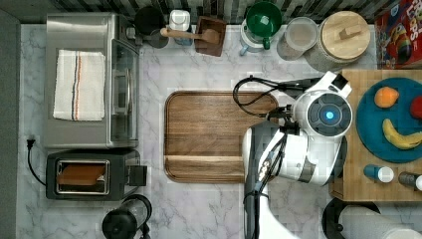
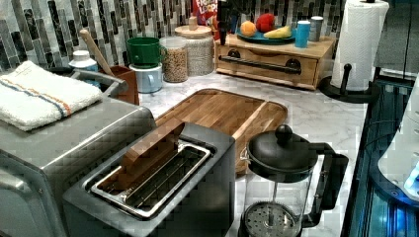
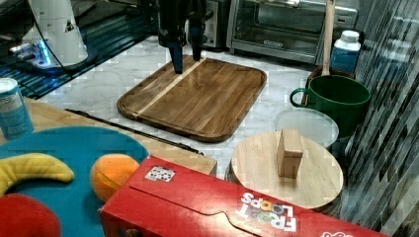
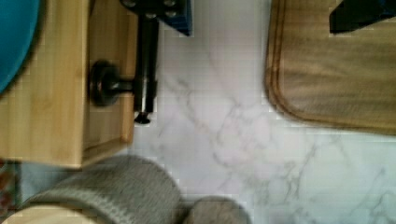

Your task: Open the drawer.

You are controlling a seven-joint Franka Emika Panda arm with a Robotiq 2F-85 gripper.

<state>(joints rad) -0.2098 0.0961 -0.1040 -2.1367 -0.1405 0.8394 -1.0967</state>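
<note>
While the drawer [image 2: 267, 63] sits shut in the wood box by the back wall, under the blue plate [image 2: 262, 36], its black bar handle [image 4: 145, 60] is free. The gripper [image 3: 186, 42] hangs spread wide, one finger close by the bar. It should close around the bar, then pull straight out toward the brown tray [image 1: 214, 134].

Cereal brand is the one legible name on the worktop

A red cardboard cereal box [image 3: 222, 207] in the right view carries "FROOT LOOPS" in white letters with coloured rings for the O's, plus a small square white sticker too fine to read. The blue-labelled can [image 3: 14, 108] and white-capped blue bottle [image 3: 345, 52] bear print that cannot be read.
</note>
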